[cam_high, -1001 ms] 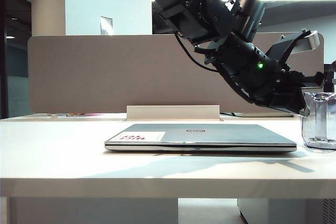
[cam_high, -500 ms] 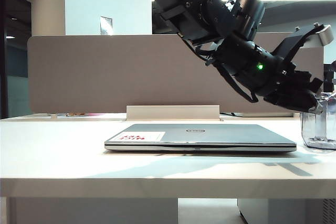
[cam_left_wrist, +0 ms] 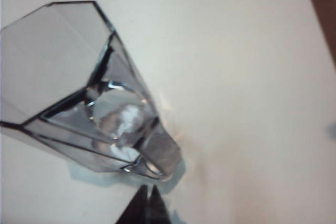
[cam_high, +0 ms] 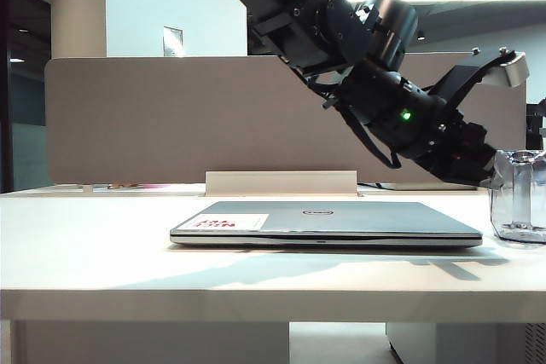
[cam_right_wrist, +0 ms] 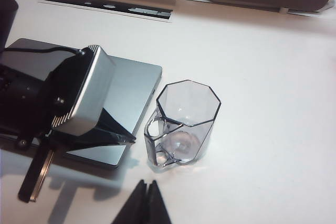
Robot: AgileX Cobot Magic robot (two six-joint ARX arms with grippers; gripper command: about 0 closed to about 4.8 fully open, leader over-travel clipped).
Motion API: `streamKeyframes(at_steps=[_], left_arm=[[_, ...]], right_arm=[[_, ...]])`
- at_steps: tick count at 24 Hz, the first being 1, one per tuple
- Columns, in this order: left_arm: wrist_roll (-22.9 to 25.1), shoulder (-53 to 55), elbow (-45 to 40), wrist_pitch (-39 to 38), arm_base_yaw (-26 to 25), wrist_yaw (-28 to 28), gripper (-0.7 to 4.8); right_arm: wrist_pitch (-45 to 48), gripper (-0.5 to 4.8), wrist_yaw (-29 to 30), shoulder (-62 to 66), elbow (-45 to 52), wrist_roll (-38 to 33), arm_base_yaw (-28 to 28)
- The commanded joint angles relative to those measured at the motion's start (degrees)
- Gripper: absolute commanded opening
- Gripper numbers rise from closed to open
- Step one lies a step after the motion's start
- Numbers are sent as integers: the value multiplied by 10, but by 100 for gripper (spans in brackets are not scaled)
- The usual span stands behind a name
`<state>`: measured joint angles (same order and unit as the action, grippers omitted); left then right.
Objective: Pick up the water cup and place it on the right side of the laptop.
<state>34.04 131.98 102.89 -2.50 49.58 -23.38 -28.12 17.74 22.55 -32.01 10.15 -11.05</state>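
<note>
The water cup [cam_high: 519,198], a clear faceted glass mug, stands upright on the white table just right of the closed silver laptop [cam_high: 324,221]. My left arm reaches across above the laptop, and my left gripper [cam_high: 490,182] sits shut and empty at the cup's left side. In the left wrist view the shut tips of the left gripper [cam_left_wrist: 148,189] stop just short of the water cup [cam_left_wrist: 89,93], near its handle. The right wrist view looks down on the water cup [cam_right_wrist: 185,121], the laptop [cam_right_wrist: 134,85] and the left gripper [cam_right_wrist: 128,139]. My right gripper [cam_right_wrist: 146,183] hovers shut in front of the cup.
A grey partition panel [cam_high: 171,117] closes off the back of the table, with a raised cable-slot flap [cam_high: 281,182] in front of it. The cup stands near the exterior view's right border. Bare white tabletop [cam_right_wrist: 273,103] lies beyond the cup.
The left wrist has rolled and the arm has barely moved; its shut tips still sit beside the cup. The cup and laptop have not moved.
</note>
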Motion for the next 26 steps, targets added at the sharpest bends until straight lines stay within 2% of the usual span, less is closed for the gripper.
streamKeyframes(at_steps=[1, 10, 13, 20, 24, 26], left_arm=[[16, 3, 1, 39, -4, -14, -5], [15, 14, 1, 69, -7, -37, -5], [25, 14, 2, 69, -7, -76, -5], [28, 14, 1, 73, -10, -76, -5], [19, 13, 1, 57, -11, -75, -5], [19, 4, 2, 17, -15, -74, -5]], right_arm=[[-10, -7, -2, -3, -4, 2, 0], [-26, -7, -3, -37, -4, 4, -1], [-44, -7, -18, -53, -4, 4, -1], [-97, -7, -67, -101, -4, 4, -1], [-98, -7, -75, -122, -4, 5, 0], [-98, -7, -76, -119, -3, 5, 0]])
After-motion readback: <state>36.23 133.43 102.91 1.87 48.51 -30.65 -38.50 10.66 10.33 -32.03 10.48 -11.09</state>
